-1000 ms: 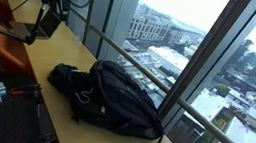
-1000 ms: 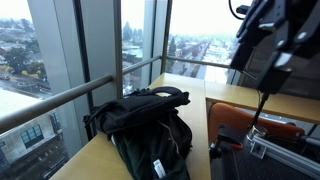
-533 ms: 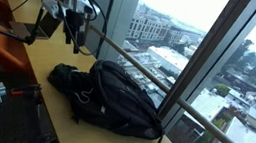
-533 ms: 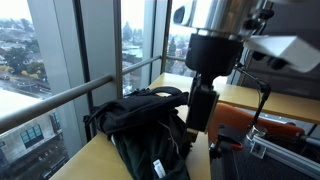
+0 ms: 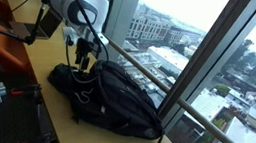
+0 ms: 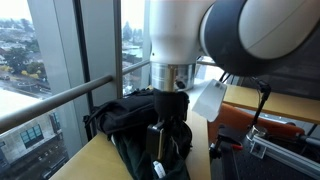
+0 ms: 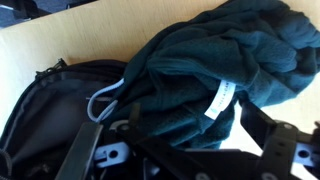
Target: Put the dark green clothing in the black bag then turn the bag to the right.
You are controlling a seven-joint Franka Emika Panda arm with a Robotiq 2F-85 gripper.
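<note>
- To the left of your jaws in the wrist view lies the black bag (image 7: 45, 115), on the wooden table (image 7: 60, 35). A grey loop (image 7: 103, 100) sits where bag and cloth meet, just ahead of the left finger (image 7: 82, 155).
- Your gripper (image 7: 175, 140) is spread wide, one finger at the lower left and the other at the lower right. Nothing is held between them.
- The dark green clothing (image 7: 235, 55) is not in the bag yet. It lies in a heap against the bag, straight ahead of the jaws, and its nearest fold reaches into the gap between the fingers.
- Its long axis runs on a slant, from between the jaws up and away to their right, so most of it lies right of centre. A white label (image 7: 218, 100) hangs on the fold ahead of the right finger.
- In an exterior view your gripper (image 5: 81, 65) hangs low over the end of the bag (image 5: 124, 101) where the clothing lies. I cannot tell whether the fingertips touch the cloth.
- By my judgement the grasp is the step in hand. The fold between the jaws looks thick enough to pinch, but steer clear of the grey loop on the left, or you may lift the bag along with the cloth.
</note>
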